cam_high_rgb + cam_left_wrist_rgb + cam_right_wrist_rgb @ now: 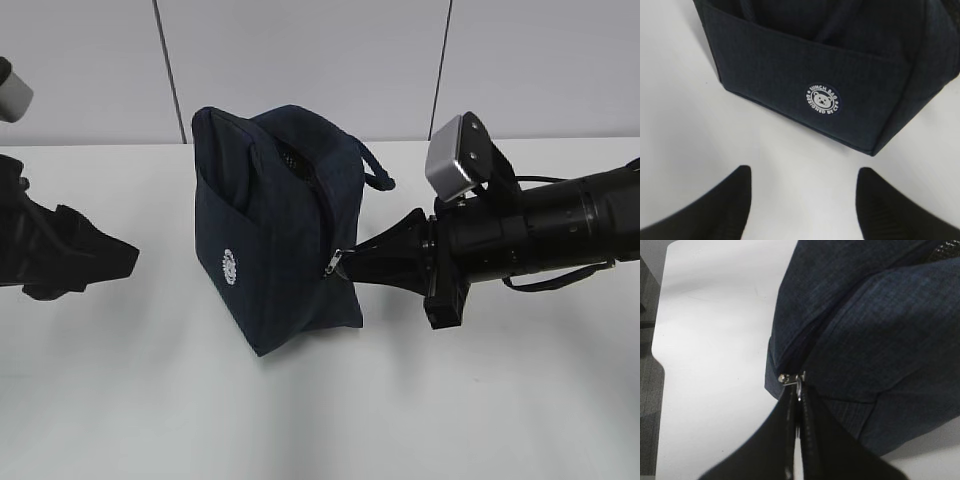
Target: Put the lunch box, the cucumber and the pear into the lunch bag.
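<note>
Leftmost in the exterior view, the left gripper [125, 258] hovers well above the white table [150, 400], pointing toward the lunch bag [280, 240] but well apart from it. Its own wrist view shows the two black fingers [715, 210] spread with bare table between them and nothing in their grasp; the bag's front panel lies ahead of them, with a shallow outer pocket and a round white bear logo [823, 98].

Further right, near the middle of the table, the lunch bag stands on its base, leaning a little, dark navy, with the logo [229, 266] on the side facing the left arm. A zipper line curves over its top and down the side facing the right arm, and a loop handle [375, 170] sticks out at the upper right. The top seems partly gaping, though the inside is too dark to read. The lunch box, cucumber and pear do not show in any view.

Right of the bag, the right gripper [352, 265] reaches in horizontally and meets the bag's side at the zipper's lower end. The right wrist view shows its fingers [810, 440] pressed together, pinching the small silver zipper pull [799, 382], with the metal slider [786, 377] just beside the fingertips. The right arm [540, 235] stretches off to the right edge, its wrist camera [455, 160] mounted on top.
</note>
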Tool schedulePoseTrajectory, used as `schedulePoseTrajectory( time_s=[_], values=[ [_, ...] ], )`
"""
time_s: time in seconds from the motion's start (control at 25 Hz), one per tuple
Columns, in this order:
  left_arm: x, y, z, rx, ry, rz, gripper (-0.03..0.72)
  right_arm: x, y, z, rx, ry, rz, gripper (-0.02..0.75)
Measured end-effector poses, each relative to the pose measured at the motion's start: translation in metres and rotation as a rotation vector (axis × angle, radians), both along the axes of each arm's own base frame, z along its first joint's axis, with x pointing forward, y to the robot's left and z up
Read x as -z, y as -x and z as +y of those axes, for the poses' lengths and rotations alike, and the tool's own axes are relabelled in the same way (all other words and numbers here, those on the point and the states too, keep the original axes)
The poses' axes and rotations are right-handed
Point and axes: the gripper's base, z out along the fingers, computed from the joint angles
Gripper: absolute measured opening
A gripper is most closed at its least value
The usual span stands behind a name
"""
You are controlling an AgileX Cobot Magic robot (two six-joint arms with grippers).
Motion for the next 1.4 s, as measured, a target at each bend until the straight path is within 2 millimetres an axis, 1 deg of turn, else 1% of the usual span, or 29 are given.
schedulePoseTrajectory(
  time_s=[0.16,0.28,0.36,0.52,0.56,0.68,0.76,0.84,0.92,1.0,1.08,1.24,1.32,1.4],
  values=[
    [0.001,-0.002,-0.003,-0.025,0.052,0.026,0.397,0.001,0.002,0.0,-0.018,0.015,0.006,0.0],
    [0.011,-0.011,-0.012,-0.018,0.052,0.021,0.397,0.001,0.002,0.0,-0.021,0.016,0.008,0.0],
    [0.017,-0.017,-0.024,0.008,0.049,-0.016,0.397,0.002,0.002,0.0,-0.019,0.017,0.01,0.0],
    [0.03,-0.023,-0.059,0.078,0.034,-0.134,0.397,0.002,0.001,-0.001,-0.007,0.028,0.01,0.0],
    [0.034,-0.021,-0.068,0.096,0.031,-0.157,0.397,0.002,0.001,-0.001,-0.007,0.028,0.01,0.0],
    [0.043,-0.013,-0.083,0.112,0.028,-0.236,0.397,0.003,0.001,-0.001,-0.006,0.029,0.009,0.0],
    [0.053,-0.003,-0.084,0.117,0.018,-0.255,0.397,0.003,0.001,-0.001,-0.005,0.031,0.009,0.0],
    [0.066,0.007,-0.08,0.106,0.009,-0.248,0.397,0.003,0.001,-0.001,-0.004,0.033,0.009,0.0],
    [0.075,0.015,-0.076,0.08,0.018,-0.23,0.397,0.003,0.001,-0.001,-0.004,0.033,0.009,0.0],
    [0.075,0.021,-0.074,0.063,0.048,-0.233,0.397,0.003,0.001,-0.001,-0.004,0.033,0.009,0.0],
    [0.066,0.023,-0.076,0.046,0.112,-0.262,0.397,0.003,0.001,-0.001,-0.004,0.033,0.009,0.0],
    [0.05,0.024,-0.083,0.091,0.234,-0.365,0.397,0.003,0.001,-0.001,-0.002,0.034,0.011,0.0],
    [0.047,0.026,-0.086,0.113,0.28,-0.374,0.397,0.003,0.0,-0.001,0.002,0.034,0.016,0.0],
    [0.05,0.027,-0.086,0.097,0.336,-0.354,0.397,0.003,0.0,-0.001,0.003,0.033,0.017,0.0]
  ],
)
